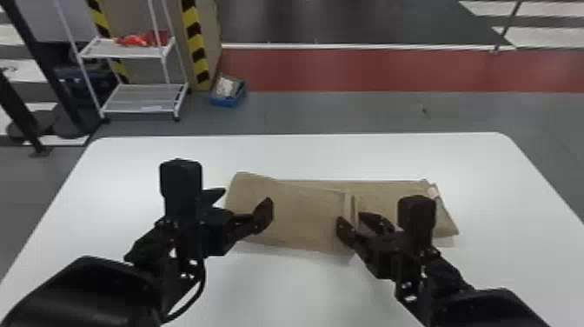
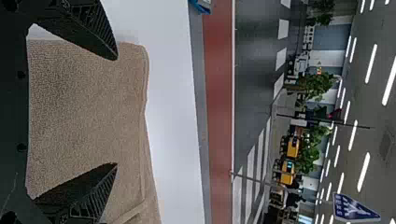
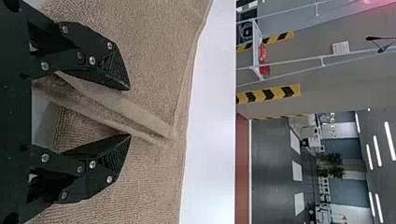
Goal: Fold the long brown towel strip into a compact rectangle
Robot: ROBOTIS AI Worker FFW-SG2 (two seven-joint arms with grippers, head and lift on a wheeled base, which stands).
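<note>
Shines brightly from long white ceiling lamps [image 2: 371, 64] in both wrist views. Washes the smooth white surface [image 1: 304, 154] with soft, pale glare in the head view. Dims to faint shadow beside the brown fabric towel strip [image 1: 300, 217].

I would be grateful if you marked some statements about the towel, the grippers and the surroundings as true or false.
1. The long brown towel strip lies on the white table. True.
2. The black left gripper is clamped shut. False: its fingers are wide apart, over the towel's left end.
3. The black right gripper has its fingers open around a raised edge near the towel's middle. True.
4. The towel's layers are squarely stacked into a compact rectangle. False: they lie askew, and the towel stretches out to the right of its upper flap.
5. A white rack stands beyond the table, on the robot's left. True.
</note>
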